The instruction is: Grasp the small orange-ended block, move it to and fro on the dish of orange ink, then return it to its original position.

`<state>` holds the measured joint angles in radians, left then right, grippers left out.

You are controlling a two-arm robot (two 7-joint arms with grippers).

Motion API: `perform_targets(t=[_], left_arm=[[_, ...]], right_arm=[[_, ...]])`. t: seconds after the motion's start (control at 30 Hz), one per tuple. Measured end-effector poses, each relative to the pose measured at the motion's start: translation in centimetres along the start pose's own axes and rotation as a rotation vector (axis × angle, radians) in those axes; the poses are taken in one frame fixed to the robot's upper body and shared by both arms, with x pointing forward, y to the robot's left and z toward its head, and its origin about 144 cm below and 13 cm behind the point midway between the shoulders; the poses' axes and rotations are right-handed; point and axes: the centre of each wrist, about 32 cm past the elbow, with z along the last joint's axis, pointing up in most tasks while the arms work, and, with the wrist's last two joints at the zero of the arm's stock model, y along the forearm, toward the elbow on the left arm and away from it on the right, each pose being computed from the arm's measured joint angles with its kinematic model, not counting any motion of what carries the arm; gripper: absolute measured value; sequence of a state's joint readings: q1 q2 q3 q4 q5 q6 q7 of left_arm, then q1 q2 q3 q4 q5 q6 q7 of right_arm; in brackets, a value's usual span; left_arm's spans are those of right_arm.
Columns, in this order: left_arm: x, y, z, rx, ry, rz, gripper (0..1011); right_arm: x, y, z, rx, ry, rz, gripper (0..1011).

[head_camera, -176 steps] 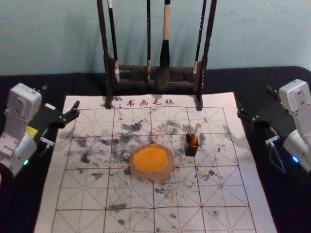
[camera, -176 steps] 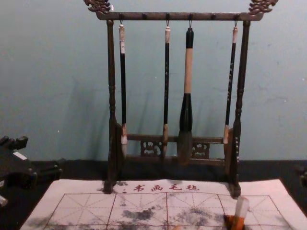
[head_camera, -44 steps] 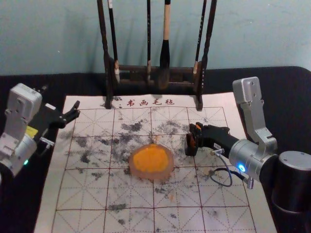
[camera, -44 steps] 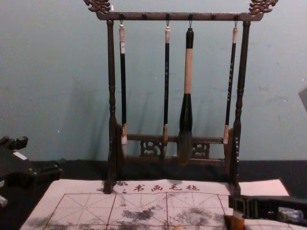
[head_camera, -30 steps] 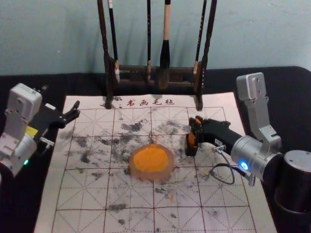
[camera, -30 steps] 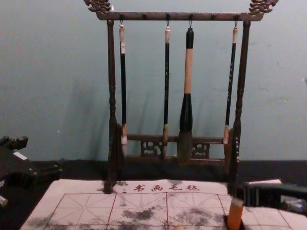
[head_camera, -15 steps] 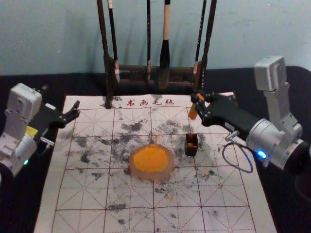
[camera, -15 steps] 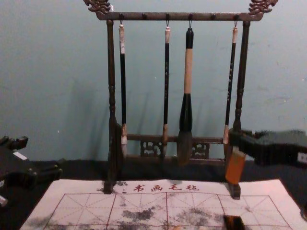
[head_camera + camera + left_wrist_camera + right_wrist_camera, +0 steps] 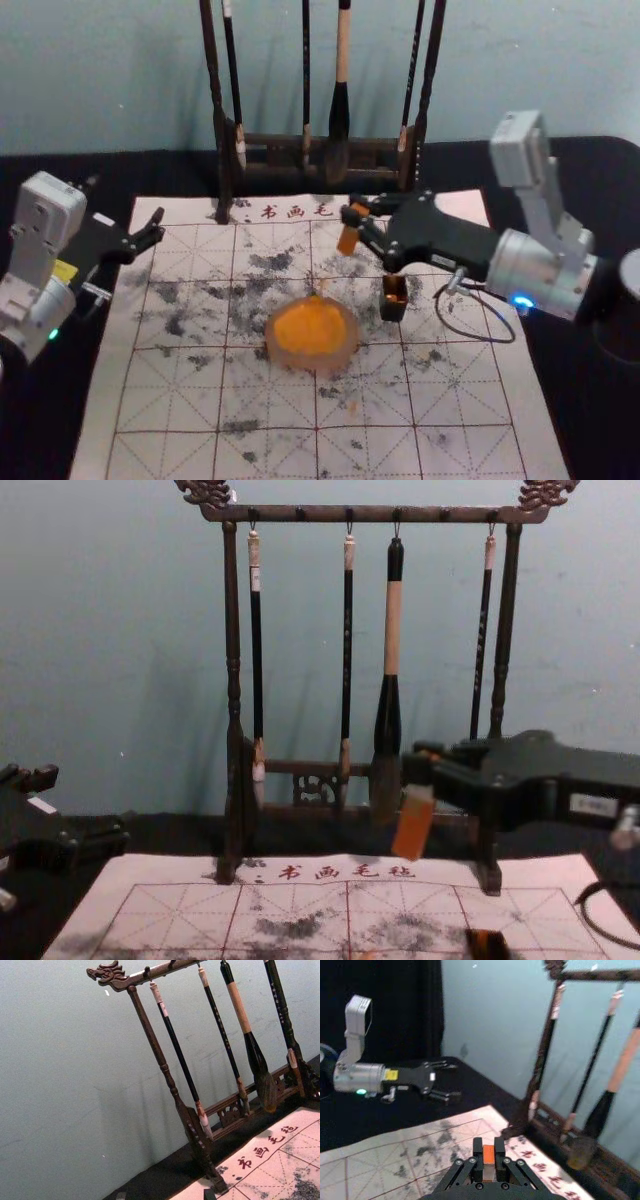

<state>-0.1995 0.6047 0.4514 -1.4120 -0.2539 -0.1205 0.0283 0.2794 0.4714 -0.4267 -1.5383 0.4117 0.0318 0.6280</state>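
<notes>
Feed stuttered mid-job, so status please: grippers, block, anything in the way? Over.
Right gripper shut on block, raised, beyond dish. Left gripper open, idle at mat's left edge. Holder right of dish, looks off block's path.

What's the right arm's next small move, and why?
Probably bring the right gripper left and down toward the dish of orange ink: it holds the orange-ended block raised above the gridded mat, to the dish's right.

A dark carved wooden rack (image 9: 370,515) of four long-handled brushes (image 9: 392,630) (one far fatter) stands on the white, red-gridded, ink-smudged mat (image 9: 170,400) covering part of the black bench (image 9: 612,185).
</notes>
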Motion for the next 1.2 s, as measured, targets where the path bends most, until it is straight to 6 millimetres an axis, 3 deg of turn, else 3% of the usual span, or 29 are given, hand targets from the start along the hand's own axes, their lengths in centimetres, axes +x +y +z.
perform_targets(t=[0.3, 1.2], left_arm=[[0.0, 0.0, 0.0, 0.0, 0.0, 0.0, 1001], [0.0, 0.0, 0.0, 0.0, 0.0, 0.0, 1001]], right_arm=[[1.3, 2.8, -0.2, -0.13, 0.056, 0.109, 108], [1.3, 5.6, -2.8, -0.224, 0.059, 0.146, 107]])
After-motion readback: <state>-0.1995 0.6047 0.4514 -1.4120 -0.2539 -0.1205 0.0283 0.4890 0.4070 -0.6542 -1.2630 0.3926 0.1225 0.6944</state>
